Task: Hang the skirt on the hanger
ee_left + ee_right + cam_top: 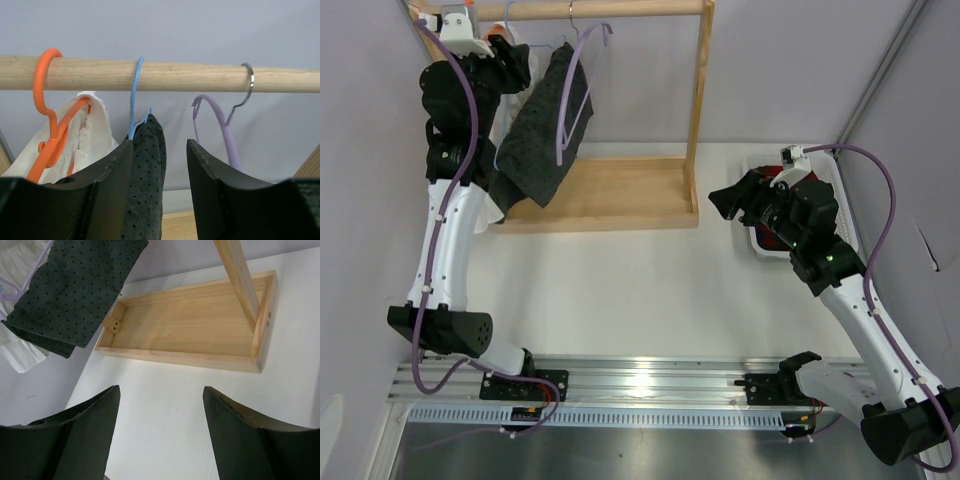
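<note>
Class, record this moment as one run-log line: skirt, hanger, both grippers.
skirt: hanging on hanger | hanger: hooked on rod | left gripper: open, empty | right gripper: open, empty

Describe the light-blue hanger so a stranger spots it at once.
Find the wooden rail. Of three hangers hooked over it, the light-blue hanger is the middle one, between the orange hanger and the lilac hanger. It alone is thin and blue and carries the dark dotted skirt.

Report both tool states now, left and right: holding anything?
Left tool: open, gripping nothing; the skirt hangs on the blue hanger just ahead of it.
Right tool: open, empty.
</note>
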### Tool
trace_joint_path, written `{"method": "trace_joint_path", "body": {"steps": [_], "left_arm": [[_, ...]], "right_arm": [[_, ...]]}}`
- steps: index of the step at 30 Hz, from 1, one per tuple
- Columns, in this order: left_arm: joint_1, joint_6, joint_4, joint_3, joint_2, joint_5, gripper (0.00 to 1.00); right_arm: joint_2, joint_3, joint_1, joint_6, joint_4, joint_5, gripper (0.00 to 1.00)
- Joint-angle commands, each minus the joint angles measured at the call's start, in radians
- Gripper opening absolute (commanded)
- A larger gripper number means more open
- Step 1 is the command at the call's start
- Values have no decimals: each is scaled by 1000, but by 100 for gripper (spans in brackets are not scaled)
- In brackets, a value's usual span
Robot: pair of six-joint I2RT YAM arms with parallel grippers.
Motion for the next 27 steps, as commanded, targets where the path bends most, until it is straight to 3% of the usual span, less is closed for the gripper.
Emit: {"method": "trace_joint_path", "body": {"steps": [1, 15, 27], "left_arm": [[7, -21, 40, -25, -76, 44, 54], [4, -91, 98, -239, -306, 190, 61], [-70, -131, -36, -309, -467, 354, 62]], "right_arm": [[-17, -1, -2, 4, 35, 6, 74], [-23, -4, -5, 4, 8, 25, 74], [-34, 2, -7, 3, -61, 48, 74]]}}
